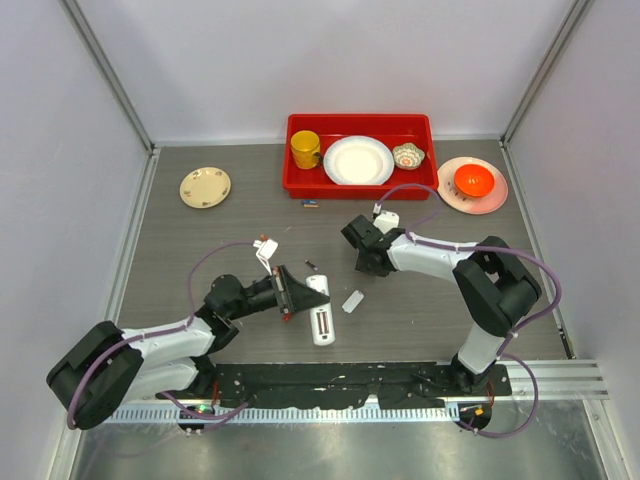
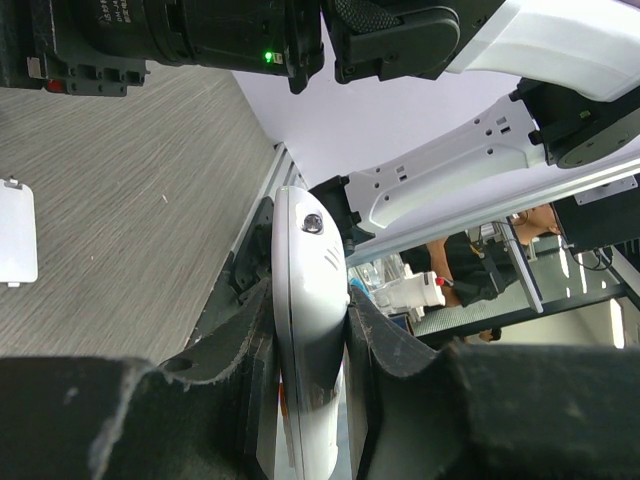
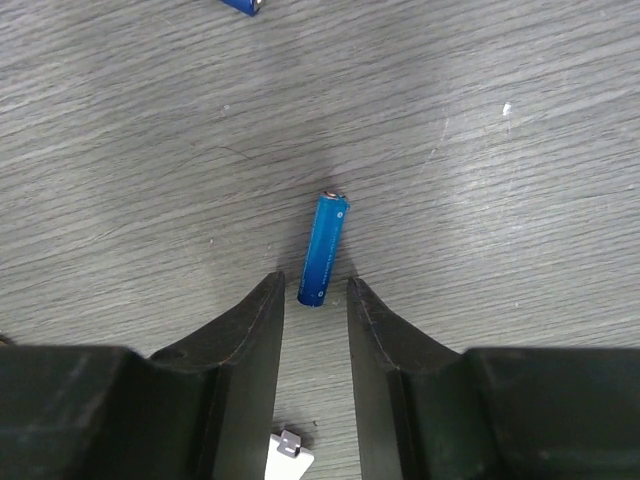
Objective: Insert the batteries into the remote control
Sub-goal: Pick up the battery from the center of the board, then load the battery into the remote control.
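My left gripper (image 1: pixel 291 297) is shut on the white remote control (image 1: pixel 320 310), which is held slot side up above the table. In the left wrist view the remote (image 2: pixel 305 300) sits edge-on between both pads of the gripper (image 2: pixel 308 345). My right gripper (image 1: pixel 363 256) is open and low over the table. In the right wrist view a blue battery (image 3: pixel 324 250) lies flat just beyond its fingertips, its near end at the gap of the gripper (image 3: pixel 314 290). Another blue battery (image 3: pixel 240 5) shows at the top edge. Small batteries lie near the bin (image 1: pixel 311 205), and a dark one (image 1: pixel 311 266) near the remote.
A small plain white battery cover (image 1: pixel 353 301) lies right of the remote and shows in the left wrist view (image 2: pixel 15 235). At the back, a red bin (image 1: pixel 300 185) holds a yellow mug (image 1: pixel 305 149), a white plate and a small bowl. A pink plate with an orange bowl (image 1: pixel 473 181) is right, a cream plate (image 1: pixel 205 187) left.
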Controlling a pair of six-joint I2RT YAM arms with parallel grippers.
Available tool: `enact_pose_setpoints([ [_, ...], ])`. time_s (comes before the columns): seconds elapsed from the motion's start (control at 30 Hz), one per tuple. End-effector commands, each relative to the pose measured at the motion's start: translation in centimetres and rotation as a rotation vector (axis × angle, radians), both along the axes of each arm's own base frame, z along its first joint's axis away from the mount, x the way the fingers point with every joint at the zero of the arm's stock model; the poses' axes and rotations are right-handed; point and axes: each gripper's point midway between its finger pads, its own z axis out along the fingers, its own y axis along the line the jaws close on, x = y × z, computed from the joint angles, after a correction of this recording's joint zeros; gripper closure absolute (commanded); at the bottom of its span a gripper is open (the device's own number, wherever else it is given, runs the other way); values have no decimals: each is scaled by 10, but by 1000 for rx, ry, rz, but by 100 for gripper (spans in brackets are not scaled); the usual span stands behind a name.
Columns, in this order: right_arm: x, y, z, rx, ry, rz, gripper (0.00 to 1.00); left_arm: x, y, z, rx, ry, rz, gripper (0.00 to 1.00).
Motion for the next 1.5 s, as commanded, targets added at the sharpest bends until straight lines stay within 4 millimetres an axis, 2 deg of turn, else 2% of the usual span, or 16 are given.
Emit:
enact_pose_setpoints([
  [0.0,-9,-4,-12,-31,44,-14,64,-3,2,16,-48,-75,2,100],
  [0.33,-6,-7,-18,-51,61,-13,68,-3,3,18,-53,-75,6,100],
  [0.57,-11,-14,-19,-83,76,13,99,-2,4,18,-51,-72,14,100],
  [0.7,-12,-22,11,-103,19,79,99,0,1,18,-45,-67,12,100],
  [0.73,-10,-21,38,-70,-39,104,99,2,1,19,-45,-66,15,100],
  [0.77,-14,-20,49,-51,-62,140,99,4,-2,19,-42,-64,16,100],
  [0.83,-25,-12,76,-2,-101,275,99,9,-4,21,-45,-70,27,99],
  [0.87,-31,-12,103,43,-154,309,99,12,-6,22,-46,-71,34,100],
  [0.9,-37,-12,117,68,-168,341,99,14,-6,23,-51,-76,45,100],
  [0.97,-60,-14,147,93,-135,434,99,24,-5,28,-80,-93,109,100],
  [1.07,-90,-12,173,139,-67,570,99,38,-3,33,-108,-113,191,100],
  [1.13,-105,-8,180,159,-30,652,99,45,-6,39,-133,-125,214,100],
  [1.17,-124,-4,186,196,32,738,99,48,-7,41,-144,-124,226,100],
  [1.2,-131,-4,183,181,75,773,99,52,-9,37,-139,-108,233,100],
  [1.27,-155,-2,184,153,146,884,99,57,-11,45,-178,-109,244,100],
  [1.47,-184,9,180,83,165,1017,99,68,-17,39,-236,-63,266,100],
])
